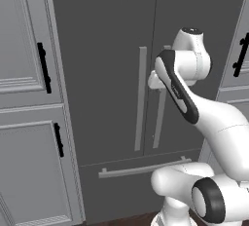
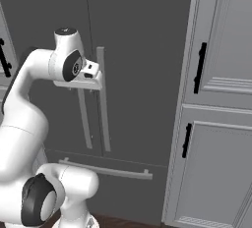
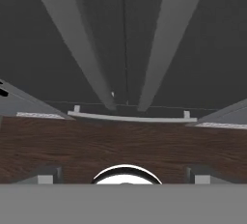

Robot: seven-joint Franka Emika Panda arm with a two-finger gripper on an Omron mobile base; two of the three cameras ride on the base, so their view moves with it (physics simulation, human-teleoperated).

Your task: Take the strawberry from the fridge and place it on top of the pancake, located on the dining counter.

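Fingers (image 3: 123, 175) are seen spread wide at the bottom of the hand view, with nothing between them, pointed down along the front of the fridge (image 1: 112, 49). Both fridge doors are closed, and the narrow seam between them runs straight up the middle. The two long pale grey bar handles (image 3: 159, 39) are set on either side of that seam; the hand (image 2: 91, 74) is placed just in front of them, close to the door face. Below the doors, the bottom drawer (image 1: 126, 191) is shut, its horizontal bar handle (image 1: 143, 167) standing slightly proud. Dark wood-grain floor (image 3: 120, 146) is seen under the drawer. Light grey panelled cabinets (image 1: 24, 74) with short black handles (image 1: 44, 66) flank the fridge closely on both sides. The fridge front is flat, smooth and matte dark grey.
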